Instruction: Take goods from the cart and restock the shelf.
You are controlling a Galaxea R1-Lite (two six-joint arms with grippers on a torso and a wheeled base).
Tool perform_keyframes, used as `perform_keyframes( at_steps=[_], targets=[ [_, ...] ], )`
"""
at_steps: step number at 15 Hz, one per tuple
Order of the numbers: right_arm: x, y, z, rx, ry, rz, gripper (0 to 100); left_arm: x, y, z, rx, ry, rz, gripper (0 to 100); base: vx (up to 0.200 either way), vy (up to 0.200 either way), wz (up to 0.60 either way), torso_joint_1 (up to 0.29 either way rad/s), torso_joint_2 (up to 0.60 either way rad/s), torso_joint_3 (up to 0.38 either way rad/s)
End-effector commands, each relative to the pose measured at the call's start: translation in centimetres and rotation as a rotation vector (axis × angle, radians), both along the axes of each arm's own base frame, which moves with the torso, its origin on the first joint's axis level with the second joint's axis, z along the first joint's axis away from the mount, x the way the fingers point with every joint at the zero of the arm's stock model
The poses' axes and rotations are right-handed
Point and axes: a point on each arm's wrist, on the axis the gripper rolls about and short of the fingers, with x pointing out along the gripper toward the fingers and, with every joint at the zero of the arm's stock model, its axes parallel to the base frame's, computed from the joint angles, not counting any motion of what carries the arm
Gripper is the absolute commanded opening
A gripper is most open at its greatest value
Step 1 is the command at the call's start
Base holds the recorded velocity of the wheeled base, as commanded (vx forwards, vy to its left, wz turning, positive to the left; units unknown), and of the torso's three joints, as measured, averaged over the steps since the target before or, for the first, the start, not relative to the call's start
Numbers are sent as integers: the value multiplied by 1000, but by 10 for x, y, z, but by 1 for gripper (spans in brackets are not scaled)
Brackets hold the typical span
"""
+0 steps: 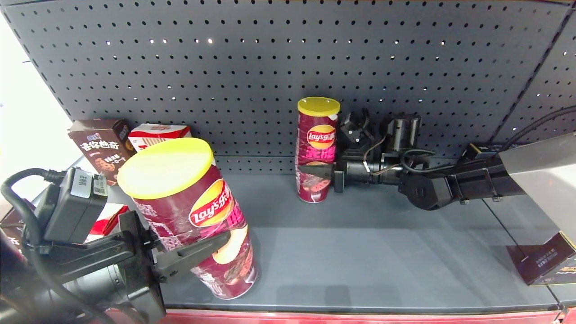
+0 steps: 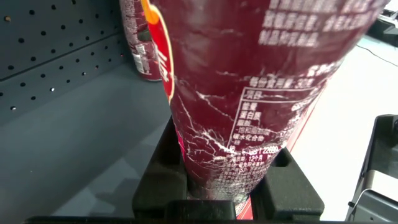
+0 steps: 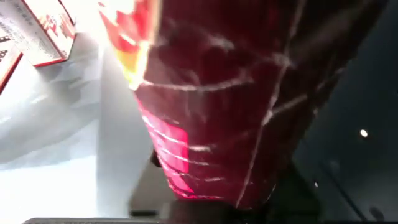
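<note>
1. You see a dark shelf [image 1: 382,252] backed by a grey pegboard [image 1: 270,54], with two tall maroon chip cans topped by yellow plastic lids.
2. Your left gripper [image 1: 204,234] is clamped on the near can [image 1: 180,198] around its lower middle. The can leans, with its lid tipped toward the robot's left. Its base is at the shelf's front edge, and you cannot tell whether it touches down.
3. Your right gripper [image 1: 324,162] is clamped on the far can [image 1: 317,148] at about mid-height. That can stands upright on the shelf, close to the pegboard.
4. Expect both cans to be light. They look like thin-walled tubes with a glossy wrap, stiff enough to hold but easy to dent, and likely to slide in a loose grip.
5. The chips inside probably break easily, so set each can down gently.
6. Hold the cylinder wall at or below the middle. Avoid the lid, which could pop off.
7. A brown biscuit box [image 1: 99,146] and a red-and-white box [image 1: 155,132] stand behind the near can. Keep the tilted can off them.
</note>
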Motion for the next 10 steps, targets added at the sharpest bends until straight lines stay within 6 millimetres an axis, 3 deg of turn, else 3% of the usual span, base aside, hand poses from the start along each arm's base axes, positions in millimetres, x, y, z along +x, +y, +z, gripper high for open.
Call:
perform_keyframes(
  at_steps=[1,6,9,10],
  targets=[
    [-14,-10,18,10,-21,-6,0,0,-1,0,1,0,-2,0,0,0,0,0,0,0],
    [-67,-32,49,21,-39,3,0,-1,0,0,-1,-2,-1,0,0,0,0,0,0,0],
    [-105,-42,53,11,-27,11,0,-2,0,1,-2,-7,-2,0,0,0,0,0,0,0],
    [-123,-46,46,-10,-11,-32,0,-2,1,1,-4,-7,-1,0,0,0,0,0,0,0]
  ],
)
